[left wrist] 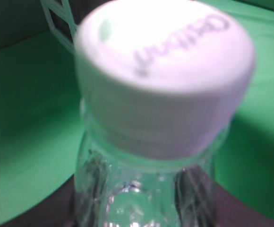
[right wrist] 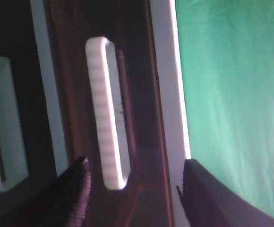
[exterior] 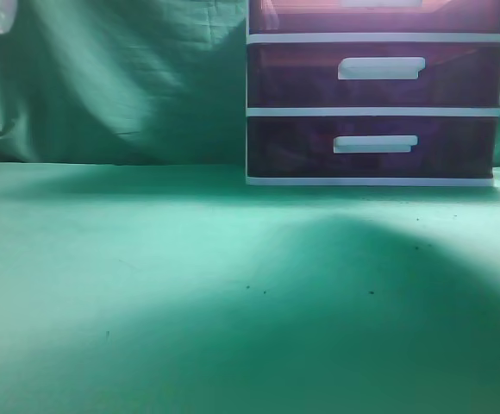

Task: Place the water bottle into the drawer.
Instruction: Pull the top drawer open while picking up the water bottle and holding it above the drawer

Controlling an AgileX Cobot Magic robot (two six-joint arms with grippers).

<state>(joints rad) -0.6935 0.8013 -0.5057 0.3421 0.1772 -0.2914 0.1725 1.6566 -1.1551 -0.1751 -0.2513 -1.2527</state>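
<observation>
The exterior view looks low along a green cloth-covered table (exterior: pixel 146 285) toward a white-framed drawer unit (exterior: pixel 372 110) standing at the back right, against a draped green backdrop (exterior: pixel 112 78). 3 translucent dark red-purple fronts are stacked in it. The drawer (exterior: pixel 379 15), the uppermost, is cut by the top edge of the frame, so only its lower strip and the bottom of its white handle show. The middle drawer (exterior: pixel 375 78) and bottom drawer (exterior: pixel 372 148) both sit flush in the frame, each with a white bar handle. Neither arm appears in this view.

In the left wrist view the water bottle (left wrist: pixel 141 189) fills the frame, very close and blurred. Its white ribbed cap (left wrist: pixel 165 75) carries dark script lettering, too soft to read, and the clear neck sits below it. Dark shapes flank the neck at the bottom corners, probably the left gripper's fingers (left wrist: pixel 42 210), so the claw seems closed around the bottle, though the blur leaves contact uncertain. Green cloth and a bit of the white frame lie behind.

The right gripper (right wrist: pixel 133 182) has its 2 dark fingers spread apart, holding nothing, just in front of a red-purple drawer front, with the end of a white handle (right wrist: pixel 106 113) between them. Which drawer cannot be told from here.
</observation>
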